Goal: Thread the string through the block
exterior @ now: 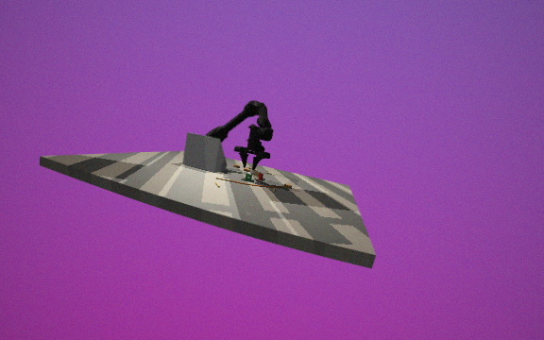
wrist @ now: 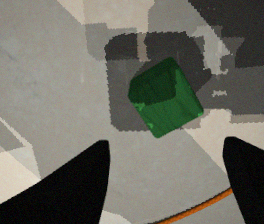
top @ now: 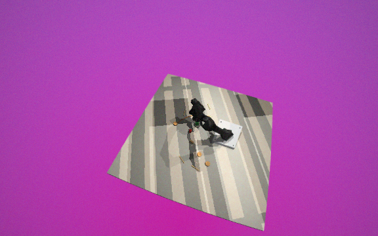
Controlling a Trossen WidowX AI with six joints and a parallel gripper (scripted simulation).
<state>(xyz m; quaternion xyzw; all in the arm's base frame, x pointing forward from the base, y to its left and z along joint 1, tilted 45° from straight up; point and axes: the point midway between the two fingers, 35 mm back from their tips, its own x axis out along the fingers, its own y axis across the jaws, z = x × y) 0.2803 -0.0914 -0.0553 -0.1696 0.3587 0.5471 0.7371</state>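
Because the string's orange line (top: 184, 118) (exterior: 253, 184) (wrist: 198, 206) crosses the surface (top: 163, 178) (exterior: 196, 200) (wrist: 83, 100) close to the jaws (top: 196, 118) (exterior: 249, 169), the reach seems meant for the stick on its free end. The jaws stand partly open with nothing between them; they point down, presumably to come at a thin stick from above. The round wooden button (top: 175, 123) (exterior: 288, 186) lies at one end of the string and likely serves as its anchor. At the other end the stick itself is too small to separate surely from the string.

A green block (top: 197, 124) (exterior: 248, 176) (wrist: 166, 100) sits ahead of the fingertips in the wrist view, near a small red object (top: 190, 130) (exterior: 261, 177). No hole shows in the green one, so I cannot tell which piece is to be threaded. Loose sticks (top: 182, 159) and wooden discs (top: 199, 154) lie well apart from the jaws, probably as distractors. Closing too near the green block could knock it. No brand, label or writing can be read.
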